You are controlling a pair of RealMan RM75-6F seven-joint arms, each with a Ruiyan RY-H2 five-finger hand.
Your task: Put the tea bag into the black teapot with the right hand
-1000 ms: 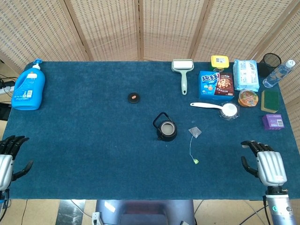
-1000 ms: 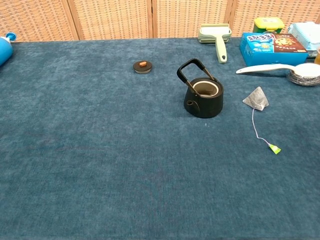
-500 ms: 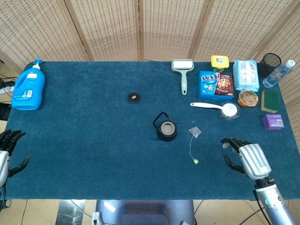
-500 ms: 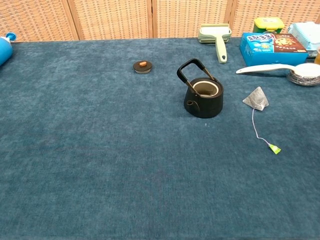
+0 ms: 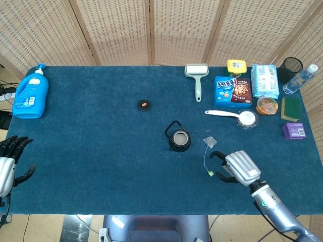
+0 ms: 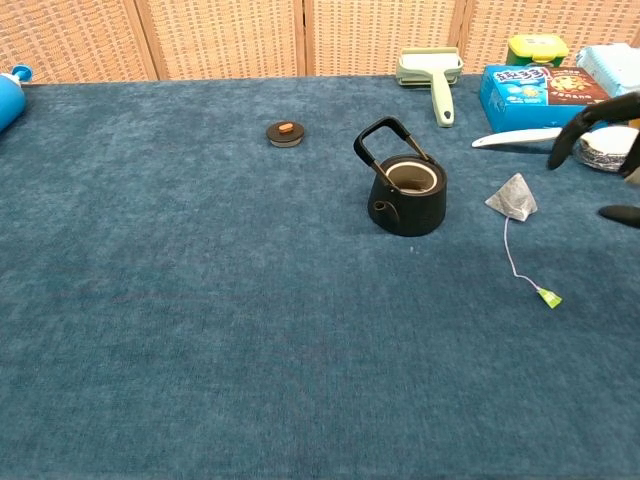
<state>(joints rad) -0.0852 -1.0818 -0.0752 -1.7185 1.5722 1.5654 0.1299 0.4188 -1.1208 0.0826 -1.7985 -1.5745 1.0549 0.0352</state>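
A: Entry. Where does the tea bag lie?

B: Flat on the blue desk, just right of the black teapot, apart from it. Its string runs toward the near edge and ends in a small green tag.

A: Teapot condition?

B: Upright, mouth uncovered, handle tilted to the rear left. A small round lid lies well apart, behind and to its left.

A: Right hand?

B: Over the desk, just right of the green tag, near the string. Fingers spread, holding nothing. The chest view catches only dark fingertips at the right border, beside the tea bag.

A: Left hand?

B: At the near left edge of the desk, fingers apart, empty.

A: Other items?

B: Blue detergent bottle at the far left. At the far right: a lint roller, a blue cookie box, a white-handled scrubber, a wipes pack, a green sponge and a purple box.
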